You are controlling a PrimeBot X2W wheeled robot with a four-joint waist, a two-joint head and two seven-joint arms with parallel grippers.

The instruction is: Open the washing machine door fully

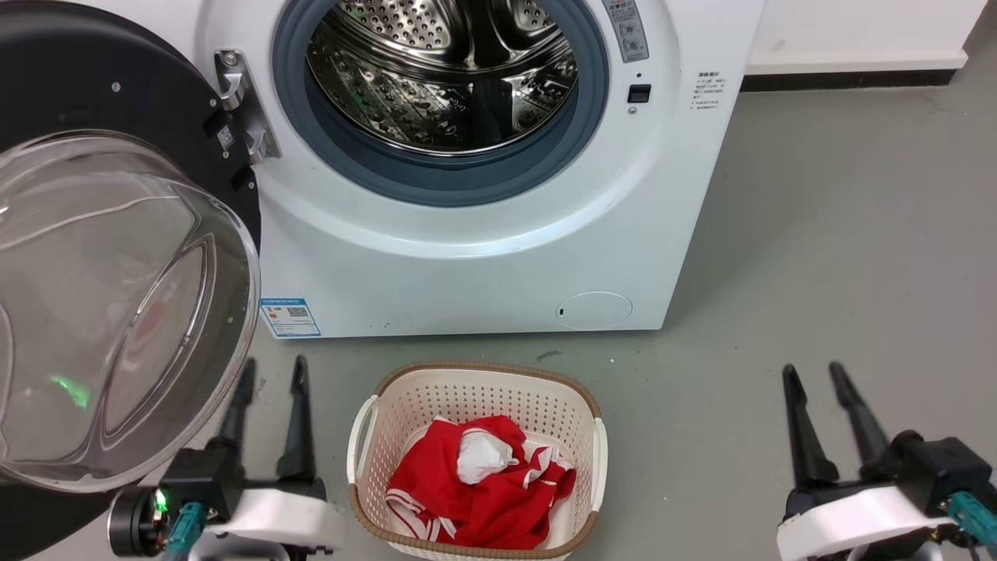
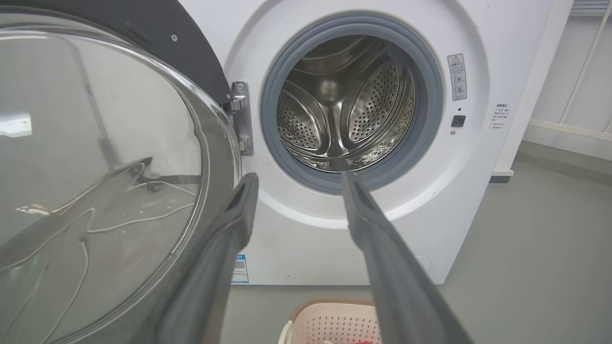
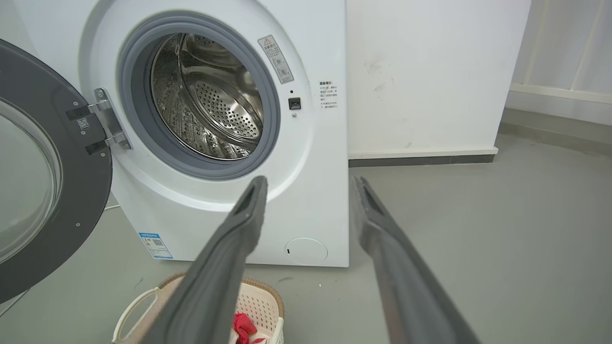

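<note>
— At the far left, what do you see?
— My washing machine door (image 1: pixel 117 273), swung wide on its hinge (image 1: pixel 237 101), clear centre bulging towards me. Just right of the door's lower edge is my left pincer (image 1: pixel 273 362), fingers spread and holding nothing. Whether a finger touches the door I cannot tell.
— And further right?
— The white machine (image 1: pixel 467 273), its steel drum (image 1: pixel 444 86) exposed inside the grey-blue ring (image 1: pixel 436 183). Nearer me a basket (image 1: pixel 374 425) stands on the floor (image 1: pixel 818 234) with a red garment (image 1: pixel 483 491) in it, between my two pincers. At the right, my right pincer (image 1: pixel 812 368) hovers with fingers parted and empty, well apart from the machine.
</note>
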